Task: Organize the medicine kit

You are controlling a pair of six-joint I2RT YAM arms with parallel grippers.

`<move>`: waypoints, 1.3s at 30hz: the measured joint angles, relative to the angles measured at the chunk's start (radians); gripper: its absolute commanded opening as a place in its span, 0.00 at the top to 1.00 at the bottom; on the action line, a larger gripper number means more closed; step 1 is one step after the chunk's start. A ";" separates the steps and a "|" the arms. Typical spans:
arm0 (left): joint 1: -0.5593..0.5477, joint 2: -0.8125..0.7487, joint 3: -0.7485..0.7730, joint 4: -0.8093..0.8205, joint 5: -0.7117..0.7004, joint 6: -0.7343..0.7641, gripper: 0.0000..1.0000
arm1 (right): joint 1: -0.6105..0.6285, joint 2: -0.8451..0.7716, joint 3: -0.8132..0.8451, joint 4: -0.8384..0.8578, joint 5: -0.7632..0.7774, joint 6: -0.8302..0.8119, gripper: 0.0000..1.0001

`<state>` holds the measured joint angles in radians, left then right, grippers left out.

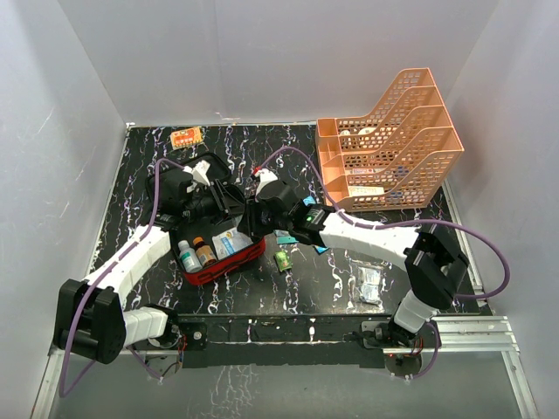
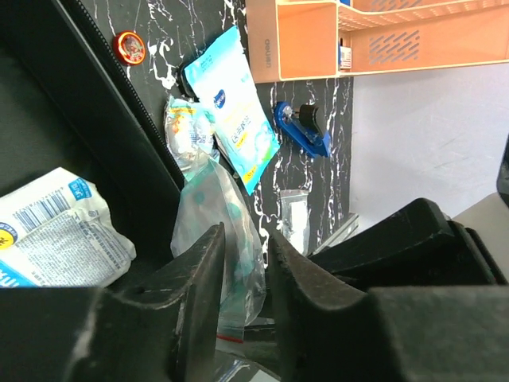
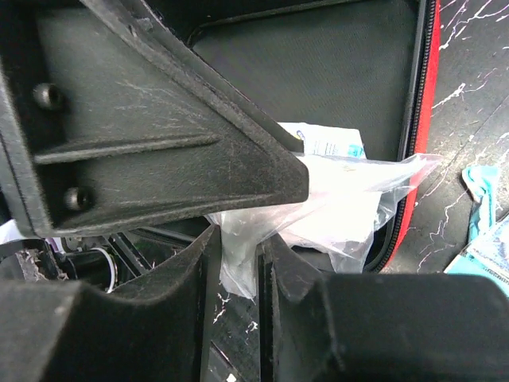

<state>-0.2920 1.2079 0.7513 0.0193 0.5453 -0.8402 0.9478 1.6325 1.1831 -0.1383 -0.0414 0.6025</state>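
Pinching clear bag (image 3: 350, 199), right end effector (image 3: 237, 239), medicine kit (image 3: 430, 79) edge

Plain white panel walls (image 1: 262, 52) enclose a black worktop (image 1: 131, 175) veined with white marbling, under even, shadowless light; aluminium rails (image 1: 472, 330) edge its near side.

**Counter and surroundings.** Black, white-veined counter (image 1: 127, 192), enclosed by white walls (image 1: 262, 52) on three sides. Far right: orange perforated tiered tray (image 1: 410, 166) with four stepped levels, pale items in some. Far left: orange blister pack (image 1: 186, 137), lying flat. Near right: clear packet (image 1: 370, 285). Centre: small green box (image 1: 283, 260). Metal rail (image 1: 472, 332) along the near edge.
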 measured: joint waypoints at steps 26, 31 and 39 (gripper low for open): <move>0.010 -0.031 0.032 -0.219 -0.145 0.296 1.00 | -0.098 -0.151 -0.101 0.005 0.128 0.000 0.44; 0.010 0.019 0.038 -0.184 -0.096 0.269 1.00 | -0.099 -0.140 -0.101 0.005 0.116 0.000 0.45; 0.010 0.029 0.014 -0.171 -0.123 0.249 0.89 | -0.099 -0.109 -0.101 0.004 0.090 -0.001 0.44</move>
<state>-0.2825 1.2369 0.7654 -0.1516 0.4221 -0.5907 0.8490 1.5234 1.0821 -0.1345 0.0490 0.6018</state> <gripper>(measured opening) 0.060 0.556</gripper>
